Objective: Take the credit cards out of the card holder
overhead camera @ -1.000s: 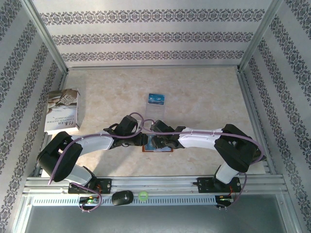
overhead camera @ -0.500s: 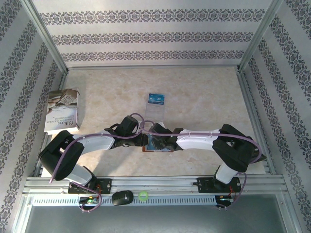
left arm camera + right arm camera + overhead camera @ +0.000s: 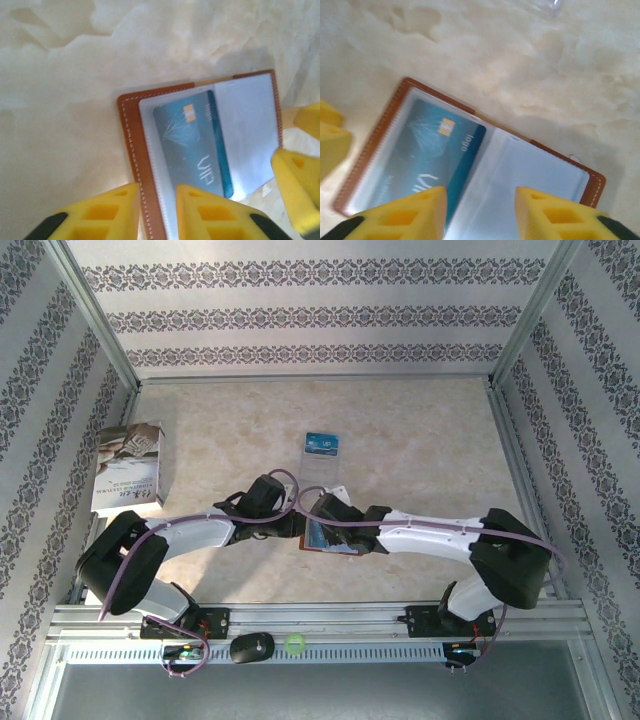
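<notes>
A white-grey booklet (image 3: 128, 470) lies at the left of the bench (image 3: 430, 440). Further back, a second blue card (image 3: 324, 443) touches a clear sheet (image 3: 322, 476). From above, both arms hide most of the card holder (image 3: 129, 140). Up close it lies open and flat, with brown stitched leather and shiny see-through pockets. One blue credit card (image 3: 192, 145) sits inside a pocket. The right claw (image 3: 480, 195) is apart above it. The left claw (image 3: 156, 190) straddles the stitched edge, and I cannot tell if it pinches.

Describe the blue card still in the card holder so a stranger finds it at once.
On the pale table, look at the open brown card holder near the front middle. The blue card lies under its clear sleeve; the other blue card lies outside, farther back.
</notes>
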